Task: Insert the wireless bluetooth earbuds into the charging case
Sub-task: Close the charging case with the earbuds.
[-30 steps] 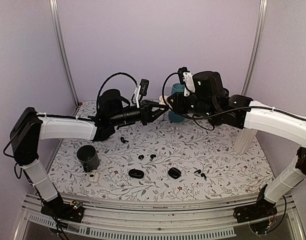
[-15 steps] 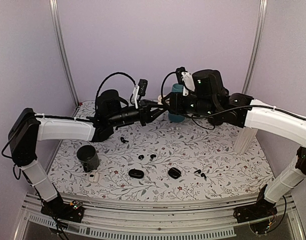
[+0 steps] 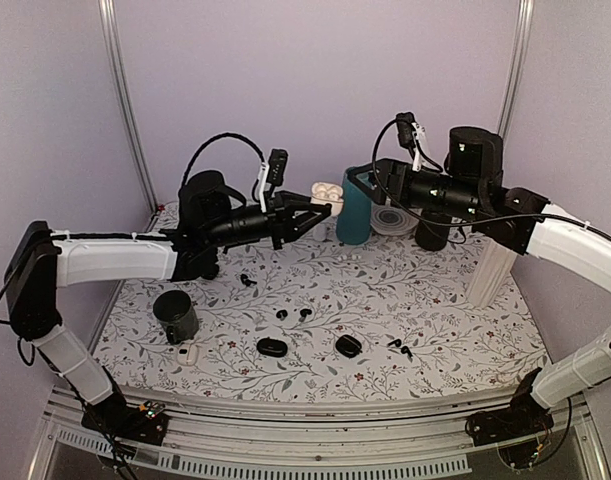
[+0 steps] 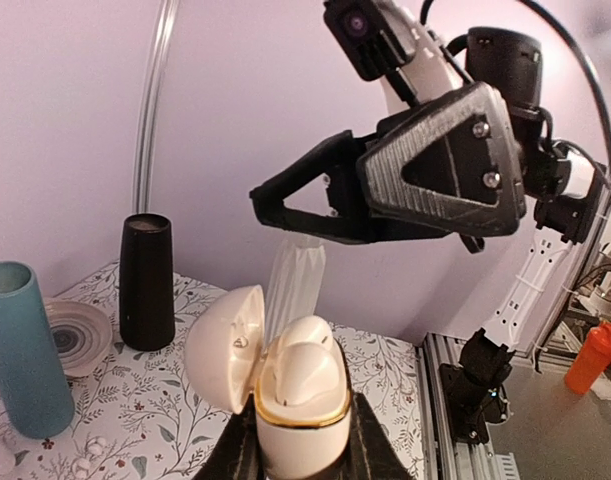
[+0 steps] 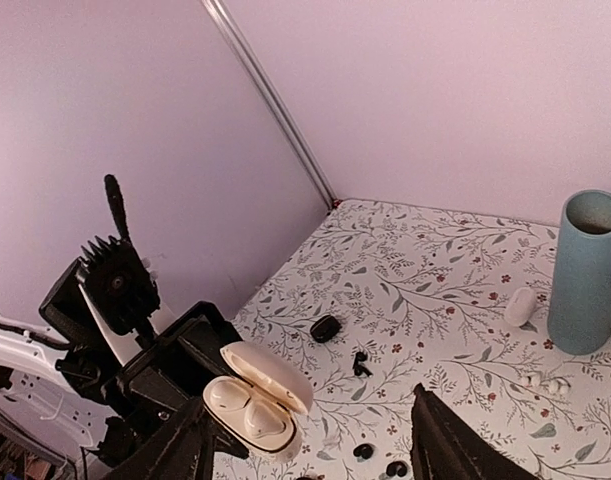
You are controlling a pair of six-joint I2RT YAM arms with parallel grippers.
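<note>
My left gripper [image 3: 322,205] is shut on a cream charging case [image 4: 303,405], held up over the back of the table with its lid [image 4: 223,348] swung open. Two cream earbuds [image 5: 247,408] sit side by side in its sockets. My right gripper [image 3: 365,178] stands open and empty, a short way right of the case and not touching it; its black fingers [image 4: 285,205] hang above the case in the left wrist view. Loose black earbuds [image 3: 282,314] and two shut black cases [image 3: 271,347] lie on the floral table below.
A teal cylinder [image 3: 353,205], a striped plate [image 3: 390,218] and a black vase [image 3: 432,230] stand at the back. At the left front are a black cup [image 3: 176,315] and a small white piece [image 3: 189,355]. A white ridged post [image 3: 490,270] stands at the right.
My right gripper has opened and drawn back to the right, away from the case. My left gripper has kept hold of the case and lifted it slightly.
</note>
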